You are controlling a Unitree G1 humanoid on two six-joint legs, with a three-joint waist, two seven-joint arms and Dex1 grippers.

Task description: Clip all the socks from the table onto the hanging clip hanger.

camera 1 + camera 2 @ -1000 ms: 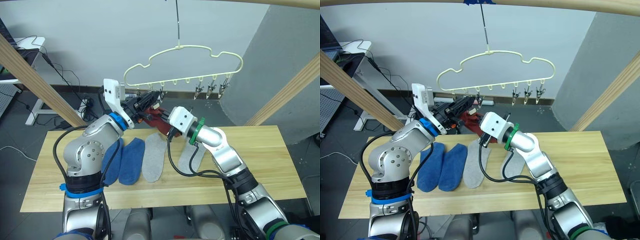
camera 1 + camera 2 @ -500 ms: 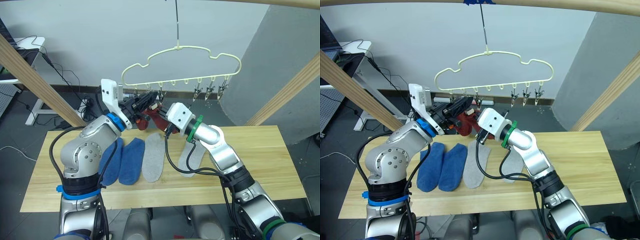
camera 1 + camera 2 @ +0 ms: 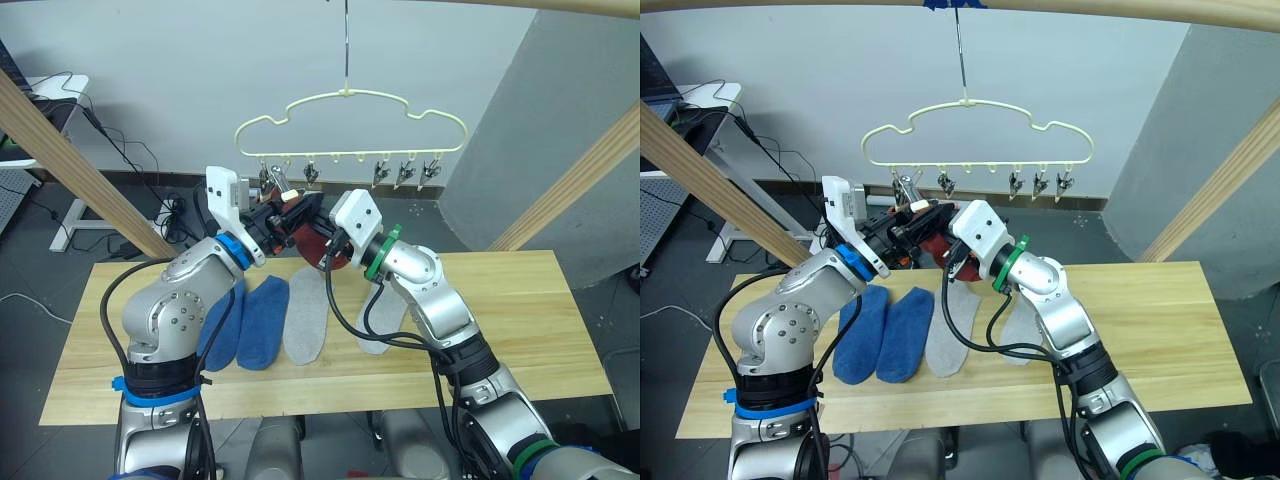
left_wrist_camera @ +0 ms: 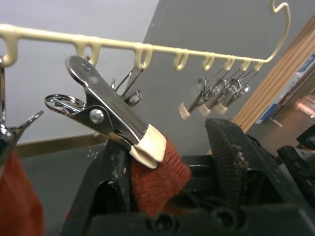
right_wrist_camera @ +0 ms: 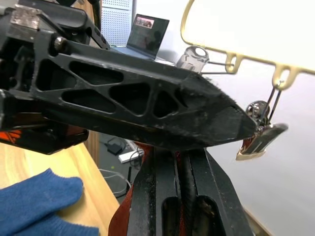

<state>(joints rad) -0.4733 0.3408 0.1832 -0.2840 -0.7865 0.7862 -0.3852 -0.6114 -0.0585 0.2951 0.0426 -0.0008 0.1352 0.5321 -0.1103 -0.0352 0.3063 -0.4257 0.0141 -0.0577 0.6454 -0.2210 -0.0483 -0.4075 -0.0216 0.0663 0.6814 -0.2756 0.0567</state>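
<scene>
table: two blue and two grey socks lie flat in a row.
clip hanger: hangs just above both grippers.
red sock: bunched, edge touching second clip from robot's left.
left gripper: fingers apart, sock against one finger.
right gripper: clamped on red sock, just beside left gripper.
left wrist view: clip tips on sock edge; head views hide this.

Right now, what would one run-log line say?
stage: clipping | rust red sock in metal clip | left pincer open | right pincer holds sock | four socks on table
</scene>
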